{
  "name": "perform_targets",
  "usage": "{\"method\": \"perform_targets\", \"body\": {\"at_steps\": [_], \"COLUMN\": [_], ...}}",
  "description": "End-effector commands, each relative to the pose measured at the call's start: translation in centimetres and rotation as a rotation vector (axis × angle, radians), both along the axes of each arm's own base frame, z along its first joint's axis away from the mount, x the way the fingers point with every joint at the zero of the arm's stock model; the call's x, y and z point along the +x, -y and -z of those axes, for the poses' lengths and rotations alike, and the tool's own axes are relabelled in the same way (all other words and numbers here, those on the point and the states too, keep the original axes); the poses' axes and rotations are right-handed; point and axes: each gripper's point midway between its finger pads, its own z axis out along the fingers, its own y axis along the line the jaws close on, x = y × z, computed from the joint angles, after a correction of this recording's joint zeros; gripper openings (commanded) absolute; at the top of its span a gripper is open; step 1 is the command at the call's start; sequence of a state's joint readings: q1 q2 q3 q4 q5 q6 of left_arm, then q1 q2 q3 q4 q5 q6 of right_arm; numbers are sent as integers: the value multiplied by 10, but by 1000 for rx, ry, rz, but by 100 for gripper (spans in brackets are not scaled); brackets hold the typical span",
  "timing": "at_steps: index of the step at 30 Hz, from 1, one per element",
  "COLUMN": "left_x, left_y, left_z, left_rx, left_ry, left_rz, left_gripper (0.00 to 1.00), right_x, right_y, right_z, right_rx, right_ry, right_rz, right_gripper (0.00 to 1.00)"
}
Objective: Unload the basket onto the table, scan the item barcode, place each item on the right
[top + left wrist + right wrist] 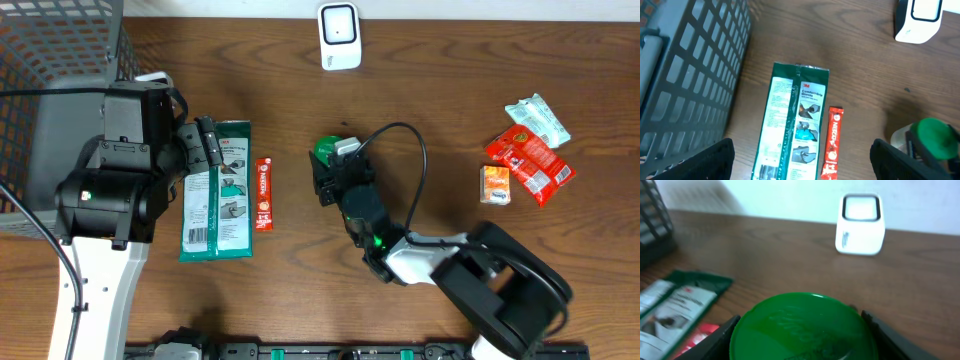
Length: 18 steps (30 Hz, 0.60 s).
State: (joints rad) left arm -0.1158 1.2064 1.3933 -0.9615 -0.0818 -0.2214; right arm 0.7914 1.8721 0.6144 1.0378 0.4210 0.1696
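Observation:
A green-lidded jar (pixel 802 327) sits between the fingers of my right gripper (pixel 801 336), which is shut on its sides; from overhead the jar (pixel 328 152) is near the table's middle. The white barcode scanner (pixel 340 36) stands at the far edge, beyond the jar, and shows in the right wrist view as the scanner (pixel 860 224). No barcode on the jar is visible. My left gripper (pixel 802 162) hangs open above a green glove packet (pixel 795 125) and holds nothing.
A red stick packet (pixel 263 193) lies right of the glove packet (pixel 218 190). A grey wire basket (pixel 60 60) fills the far left corner. At the right lie a red snack bag (pixel 530 160), a small orange box (pixel 495 185) and a white-teal packet (pixel 538 118).

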Motion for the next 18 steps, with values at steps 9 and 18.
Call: {"method": "perform_targets", "body": {"at_steps": [9,18], "left_x": [1,1], "left_y": [-2,-2], "left_z": [-1,-1], "left_rx": [0,0], "left_ry": [4,4], "left_rz": [-15,-15], "left_gripper": [87,87], "right_x": [10,10], "right_y": [2,2], "right_z": [11,12], "right_rx": [-30,-31], "right_ry": [3,2], "right_rz": [26,25], "right_gripper": [30,62]}}
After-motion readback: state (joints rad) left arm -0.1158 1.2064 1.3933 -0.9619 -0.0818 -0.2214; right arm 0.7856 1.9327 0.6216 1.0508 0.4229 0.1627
